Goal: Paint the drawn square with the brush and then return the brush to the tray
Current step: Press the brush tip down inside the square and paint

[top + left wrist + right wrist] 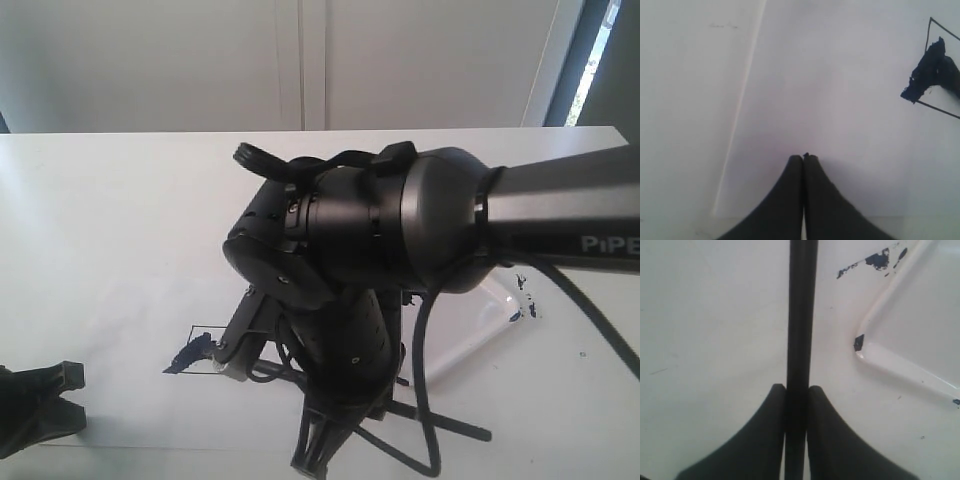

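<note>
- Gripping the brush (802, 315), the right pincer (797, 387) has both jaws pressed flat against the thin black handle, which runs straight out ahead of the fingertips.
- Tip of the brush: not visible in the right wrist view; in the exterior view the arm hides most of the tool.
- Tray (900, 367): lies near the right pincer, off to one side of the handle and clear of it; a rounded corner with dark flecks on its rim is all that shows.
- Square (942, 97): lies ahead of the left pincer (803, 157) and off to one side, well apart from it; a paint patch (932, 67) covers one corner and the rest of the visible outline is bare.
- Left pincer: jaws together with nothing between them, hovering over the paper (840, 75).
- Handling, by judgement: the brush looks light and stiff along the handle, smooth enough to twist or slide in a loose grip; the bristles will be soft and wet. Hold belongs on the bare handle, away from the painted end.
- Progress, by judgement: painting is partly done; the return to the tray is not yet made.
</note>
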